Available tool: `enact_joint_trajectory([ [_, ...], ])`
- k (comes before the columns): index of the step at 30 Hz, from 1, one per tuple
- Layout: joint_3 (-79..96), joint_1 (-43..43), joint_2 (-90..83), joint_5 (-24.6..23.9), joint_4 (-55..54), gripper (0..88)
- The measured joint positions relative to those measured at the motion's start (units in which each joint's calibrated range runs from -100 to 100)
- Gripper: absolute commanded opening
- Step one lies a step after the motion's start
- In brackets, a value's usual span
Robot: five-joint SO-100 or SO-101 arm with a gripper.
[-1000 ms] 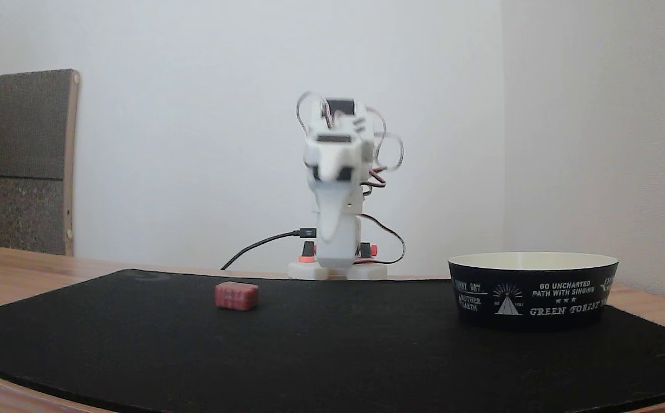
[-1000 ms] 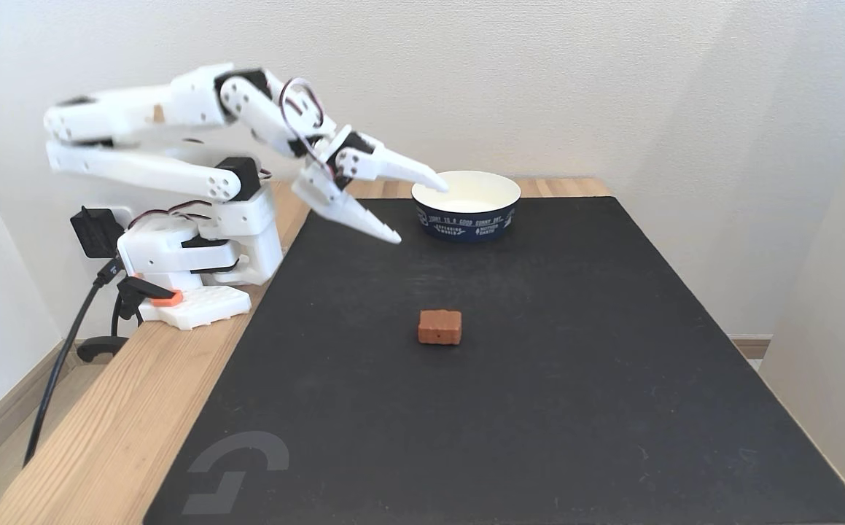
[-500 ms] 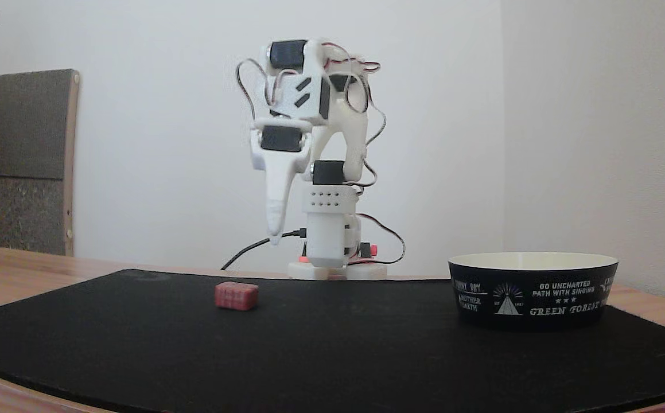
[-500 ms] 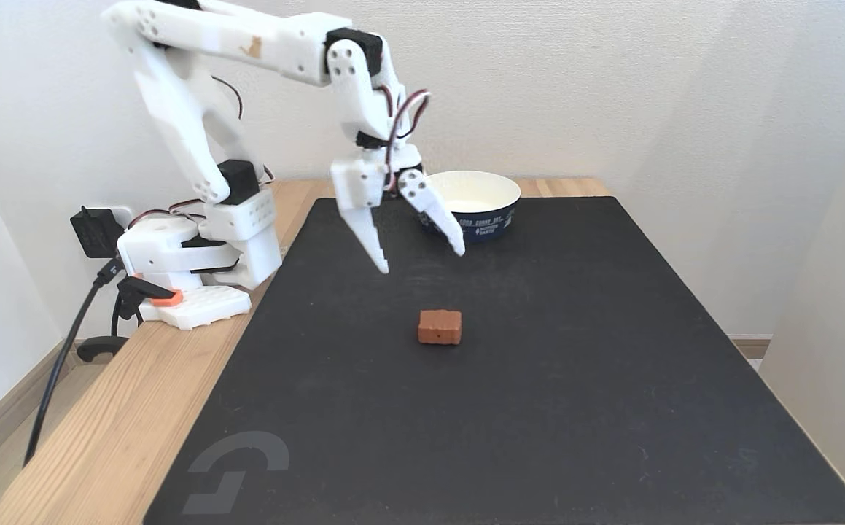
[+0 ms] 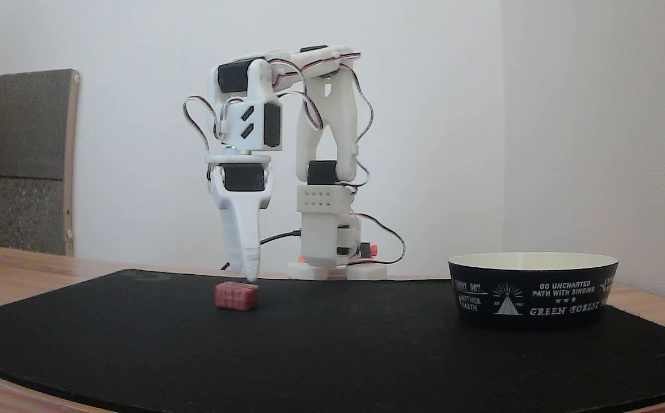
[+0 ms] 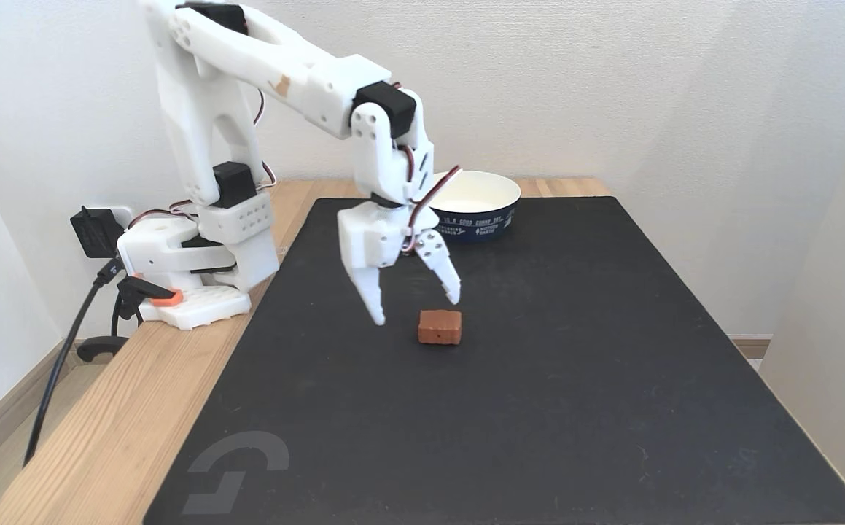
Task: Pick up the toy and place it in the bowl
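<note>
We are hovering wide-open, empty white gripper (image 6: 416, 308) near small reddish-pink rectangular block toy (image 6: 439, 327); judging it light, stiff; pinching long sides.

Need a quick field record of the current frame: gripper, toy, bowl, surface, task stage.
gripper: gripper open, fingers pointing down, above the mat and empty
toy: toy flat on the mat, untouched; in the fixed view from the side the fingertips sit just above it
gripper vs toy: one finger left of the toy, the other near its upper right corner, not yet straddling it
bowl: bowl upright at the mat's far edge, nothing seen inside
surface: black mat on a wooden table
stage: approach, grasp not yet made
</note>
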Motion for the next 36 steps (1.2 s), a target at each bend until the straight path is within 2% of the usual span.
enact_joint_trajectory([
  [5,-1.61,1.5,0.42,-0.41,-2.7,34.3],
  [12,-2.17,1.83,0.42,-7.05,-2.95,34.3],
  [16,-2.17,0.83,0.42,-9.01,-2.95,34.3],
  [36,-7.46,0.17,11.16,-11.38,-5.07,34.2],
])
